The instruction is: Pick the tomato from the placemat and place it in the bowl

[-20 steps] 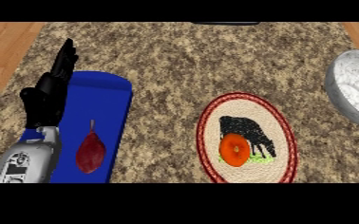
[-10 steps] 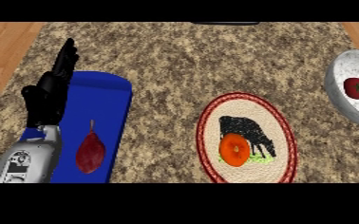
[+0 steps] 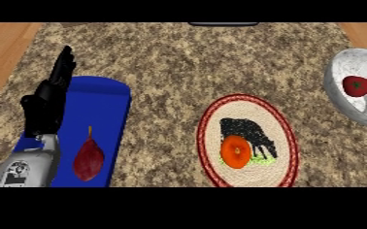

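One tomato (image 3: 354, 86) sits in the bowl (image 3: 335, 88); the left hand (image 3: 47, 100) rests spread over the blue mat (image 3: 108, 102).

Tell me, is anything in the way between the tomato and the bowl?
Nothing visible is. The red tomato already lies inside the bowl at the counter's right edge. The left hand rests open at the far left, beside the blue mat.

text: none legible | labels: none | placemat (image 3: 247, 140): cow picture, no lettering
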`<state>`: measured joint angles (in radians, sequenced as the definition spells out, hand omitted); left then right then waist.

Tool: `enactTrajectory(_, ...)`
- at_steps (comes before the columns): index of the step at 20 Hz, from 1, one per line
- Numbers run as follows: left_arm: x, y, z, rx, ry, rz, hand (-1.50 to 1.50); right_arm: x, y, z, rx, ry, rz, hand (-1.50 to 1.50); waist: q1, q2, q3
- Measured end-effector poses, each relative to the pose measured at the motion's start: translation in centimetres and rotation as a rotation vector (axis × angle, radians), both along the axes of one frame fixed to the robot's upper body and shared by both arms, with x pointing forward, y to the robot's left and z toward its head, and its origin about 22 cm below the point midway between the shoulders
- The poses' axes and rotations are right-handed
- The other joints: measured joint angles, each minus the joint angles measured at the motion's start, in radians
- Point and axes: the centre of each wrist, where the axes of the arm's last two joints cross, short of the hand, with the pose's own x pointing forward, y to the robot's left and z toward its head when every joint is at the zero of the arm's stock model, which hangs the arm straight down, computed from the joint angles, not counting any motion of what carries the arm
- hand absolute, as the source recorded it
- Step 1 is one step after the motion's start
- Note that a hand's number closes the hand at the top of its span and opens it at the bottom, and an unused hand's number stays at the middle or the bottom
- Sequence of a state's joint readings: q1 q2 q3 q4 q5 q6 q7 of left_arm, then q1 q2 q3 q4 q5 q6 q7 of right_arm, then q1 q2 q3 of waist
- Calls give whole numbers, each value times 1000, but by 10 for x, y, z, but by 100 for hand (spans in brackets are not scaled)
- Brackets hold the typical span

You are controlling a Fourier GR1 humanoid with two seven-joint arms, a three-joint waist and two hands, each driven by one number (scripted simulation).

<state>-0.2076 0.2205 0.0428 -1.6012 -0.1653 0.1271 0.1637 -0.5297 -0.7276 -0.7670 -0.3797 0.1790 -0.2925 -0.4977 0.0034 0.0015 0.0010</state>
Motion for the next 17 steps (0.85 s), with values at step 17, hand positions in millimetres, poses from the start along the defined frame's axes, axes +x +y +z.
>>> enactTrajectory(17, -3, 0, 0, 1, -4, 10, 0, -117, 3, -30, 59, -105, 196, -150, -16, -5, -2)
